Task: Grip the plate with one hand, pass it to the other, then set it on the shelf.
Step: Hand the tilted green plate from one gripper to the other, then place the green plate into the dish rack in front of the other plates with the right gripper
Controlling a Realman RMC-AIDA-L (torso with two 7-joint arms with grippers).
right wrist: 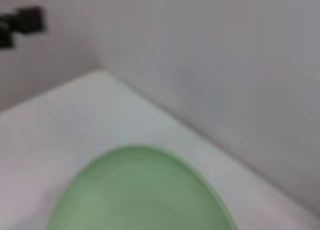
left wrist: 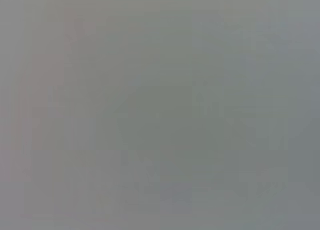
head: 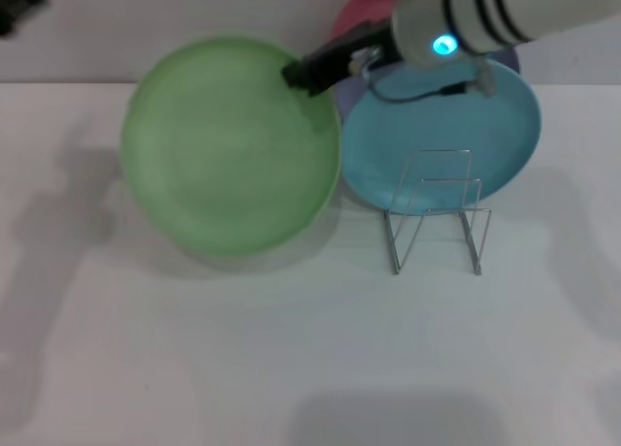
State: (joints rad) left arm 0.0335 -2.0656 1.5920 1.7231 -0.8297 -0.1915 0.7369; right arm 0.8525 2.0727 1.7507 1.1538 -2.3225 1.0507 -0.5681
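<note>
1. The light green plate (head: 231, 145) is seen held above the white table (head: 291, 368), with a soft shadow cast beneath its lower edge; it fills the left-centre of the head view.
2. The plate's upper right rim is pinched by the right gripper (head: 303, 74), whose dark fingers are pressed together on that edge.
3. Behind the gripper the white arm (head: 505, 15) with black bands and a blue light is seen reaching in from the upper right.
4. In the right wrist view the same plate (right wrist: 135, 195) is seen as a green arc close under the camera, with the table edge and the wall beyond it.
5. The left gripper (head: 19, 5) is seen only as a dark shape at the top left corner of the head view, well apart from the plate; whether its fingers are spread or pressed together cannot be told.
6. The left wrist view shows only a uniform grey field.
7. The wire shelf (head: 437, 213) stands upright on the table, to the right of the plate and apart from it.
8. A turquoise-blue plate (head: 456, 145) stands in the back part of the shelf, with a lavender plate (head: 346, 95) and a pink plate (head: 364, 17) partly hidden farther back.
9. No brand, label or writing can be read.
10. The table is plain white and is bounded at the back by a pale wall (head: 194, 19).
</note>
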